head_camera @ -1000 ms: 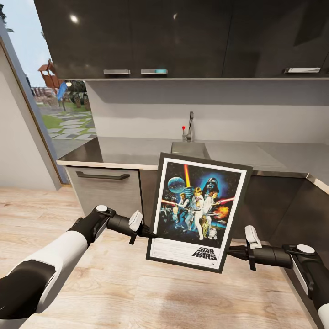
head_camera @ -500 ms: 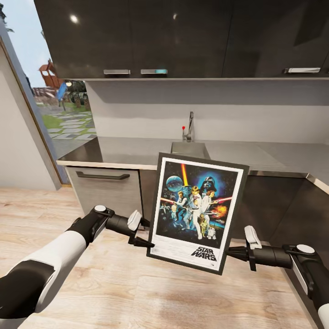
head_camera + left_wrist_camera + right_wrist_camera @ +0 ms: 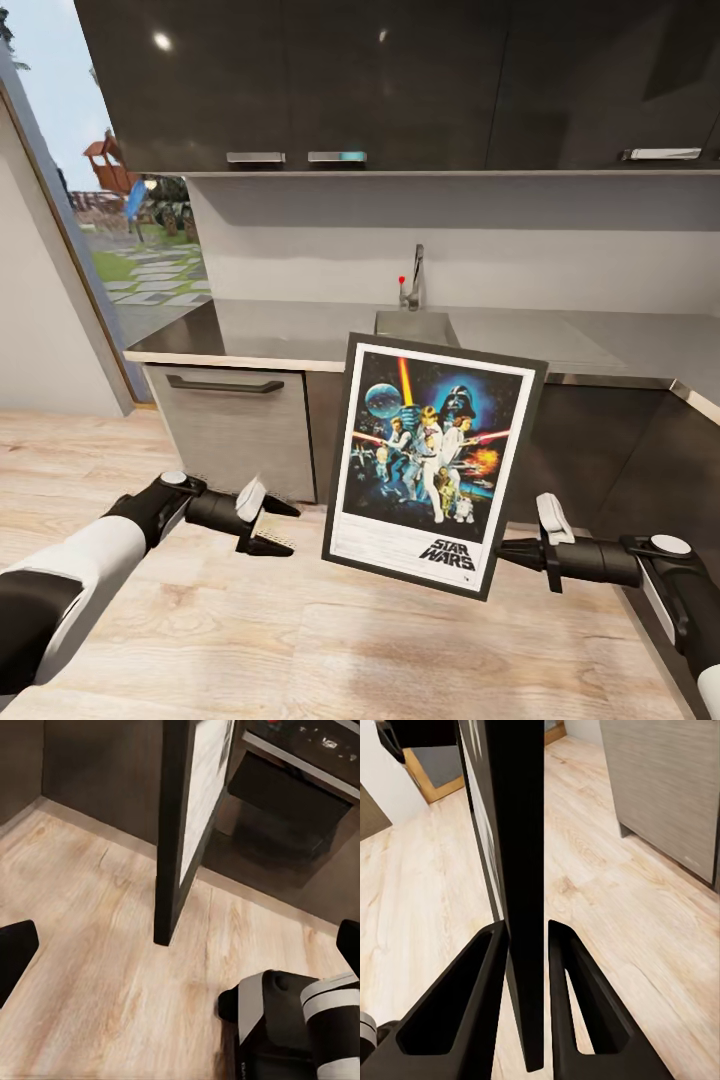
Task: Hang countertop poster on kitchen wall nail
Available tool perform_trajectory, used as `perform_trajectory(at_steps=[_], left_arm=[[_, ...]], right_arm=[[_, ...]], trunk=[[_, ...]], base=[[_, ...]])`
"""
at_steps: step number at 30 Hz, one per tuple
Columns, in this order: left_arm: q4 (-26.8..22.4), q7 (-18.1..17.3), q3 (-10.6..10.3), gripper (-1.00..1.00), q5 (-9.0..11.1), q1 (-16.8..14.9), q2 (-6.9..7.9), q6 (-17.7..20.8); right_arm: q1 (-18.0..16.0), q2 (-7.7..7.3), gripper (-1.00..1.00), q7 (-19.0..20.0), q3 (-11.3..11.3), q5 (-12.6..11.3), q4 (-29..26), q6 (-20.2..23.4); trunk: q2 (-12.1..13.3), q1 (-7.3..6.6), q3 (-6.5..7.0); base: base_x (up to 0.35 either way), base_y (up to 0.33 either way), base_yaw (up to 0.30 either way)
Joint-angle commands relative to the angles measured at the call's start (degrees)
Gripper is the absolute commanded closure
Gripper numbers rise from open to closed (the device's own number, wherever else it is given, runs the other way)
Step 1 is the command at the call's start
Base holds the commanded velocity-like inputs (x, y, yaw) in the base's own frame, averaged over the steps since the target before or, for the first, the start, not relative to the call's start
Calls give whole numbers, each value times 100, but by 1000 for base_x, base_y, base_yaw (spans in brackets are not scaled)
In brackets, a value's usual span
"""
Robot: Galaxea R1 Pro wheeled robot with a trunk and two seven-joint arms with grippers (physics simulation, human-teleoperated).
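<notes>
Poster (image 3: 432, 465) upright at frame centre, tilted, off the desk (image 3: 300, 335). Right hand (image 3: 505, 548) pinches its lower right edge. Left hand (image 3: 275, 525), fingers spread, lower left, apart from the poster.

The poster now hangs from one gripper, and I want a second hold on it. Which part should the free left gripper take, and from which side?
Probably the black frame's left edge, low down, approached from the left. The poster stands nearly upright, tilted slightly, with the right gripper clamped on its lower right edge. The thin frame fits between fingers, as the right wrist view shows. The left gripper sits open just left of it.
</notes>
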Motion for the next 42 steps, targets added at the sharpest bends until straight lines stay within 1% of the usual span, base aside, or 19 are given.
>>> perform_trajectory(at_steps=[1, 5, 9, 12, 13, 16, 17, 18, 20, 21, 22, 23, 24, 25, 26, 32, 33, 34, 42], left_arm=[[227, -6, 11, -100, 56, -1, 22, -233], [857, -6, 17, -100, 271, 7, 97, -802], [1059, -6, 21, -100, 492, 441, 297, -1103], [1095, -6, 12, -100, 1352, 903, 370, -1183], [1098, 325, 6, -100, 1652, 1054, 353, -1216], [1105, 1088, -3, -100, 1976, 1261, 278, -1274], [1109, 1882, 0, -100, 2185, 1440, 141, -1313], [1110, 2118, 1, -100, 2247, 1505, 93, -1323], [1112, 2762, 5, -100, 2617, 1843, -66, -1355], [1112, 2855, 6, -100, 2758, 1939, -89, -1371], [1112, 2993, 5, -100, 3102, 2132, -126, -1445], [1113, 3043, 5, -100, 3288, 2226, -139, -1511], [1113, 3116, 4, -100, 3679, 2436, -157, -1707], [1113, 3144, 4, -100, 3862, 2554, -164, -1809], [1113, 3220, 3, -100, 4480, 3073, -182, -2120], [1121, 3301, 23, -100, 4804, 3543, -194, -2273], [1116, 3317, 61, -100, 5143, 3621, -162, -2278], [1115, 3317, 65, -100, 5270, 3631, -157, -2279], [1113, 3316, 72, -100, 5497, 3648, -130, -2271]], right_arm=[[-4, -1, 100, 48, -18, 33, -9, 80], [-4, -7, 100, 45, -23, 40, -18, 90], [-4, -9, 100, 26, -31, 47, -29, 103], [-4, -1, 100, 11, -33, 49, -31, 107], [-4, 2, 100, 6, -35, 49, -31, 108], [-4, 5, 100, 6, -38, 49, -31, 110], [-4, 7, 100, 6, -37, 49, -31, 108], [-4, 7, 100, 6, -36, 49, -31, 107], [-4, 8, 100, 6, -34, 49, -31, 103], [-4, 10, 100, 6, -34, 49, -31, 103], [-4, 13, 100, 6, -34, 49, -31, 102], [-4, 13, 100, 6, -34, 49, -31, 102], [-4, 15, 100, 6, -34, 49, -31, 102], [-4, 15, 100, 6, -34, 49, -31, 101], [-4, 17, 100, 6, -33, 49, -33, 101], [2, 17, 100, 0, -40, 49, -39, 101], [4, 25, 100, -8, -40, 49, -34, 108], [4, 27, 100, -9, -41, 49, -33, 109], [4, 34, 100, -11, -181, 49, -28, 114]], trunk=[[-3, 0, -6], [-3, 0, -6], [-3, 0, -6], [-3, 0, -6], [-3, 0, -6], [-3, 0, -6], [-3, 0, -6], [-3, 0, -6], [-3, 0, -6], [-3, 0, -6], [-3, 0, -6], [-3, 0, -6], [-3, 0, -6], [-3, 0, -6], [-3, 0, -6], [-3, 0, -6], [-3, 0, -6], [-3, 0, -6], [-3, 0, 8]], base=[[0, 0, 0], [0, 0, 0], [0, 0, 0], [0, 0, 0], [0, 0, 0], [0, 0, 0], [0, 0, 0], [0, 0, 0], [0, 0, 0], [0, 0, 0], [0, 0, 0], [0, 0, 0], [0, 0, 0], [0, 0, 0], [0, 0, 0], [0, 0, 0], [0, 0, 0], [0, 0, 0], [0, 0, 0]])
